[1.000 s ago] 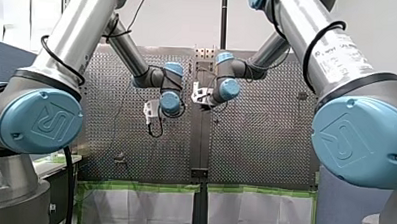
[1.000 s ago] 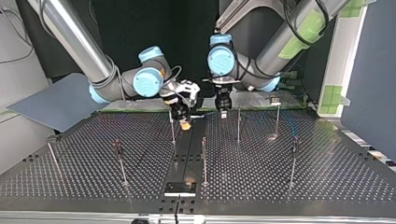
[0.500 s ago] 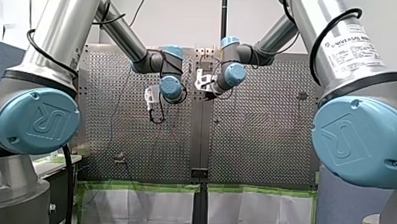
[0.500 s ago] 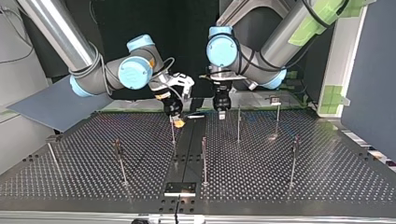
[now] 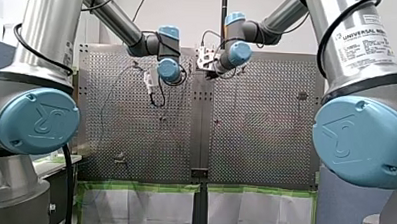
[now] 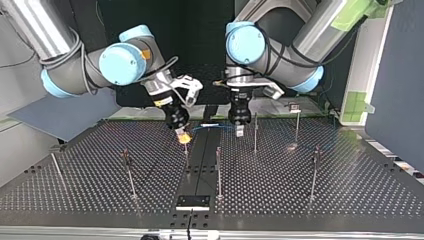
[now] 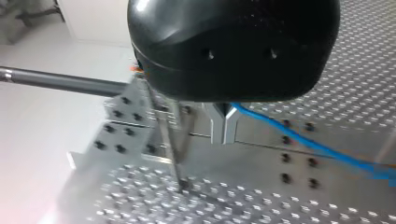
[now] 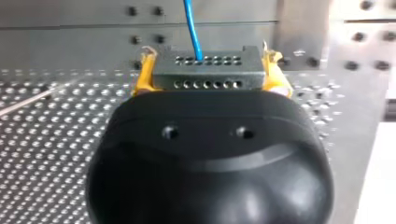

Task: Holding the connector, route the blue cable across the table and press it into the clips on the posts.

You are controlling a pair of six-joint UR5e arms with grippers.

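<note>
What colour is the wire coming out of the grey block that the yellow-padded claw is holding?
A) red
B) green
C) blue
C: the right wrist view shows a blue cable leaving the grey connector, which is gripped between the yellow pads of my right claw.
</note>
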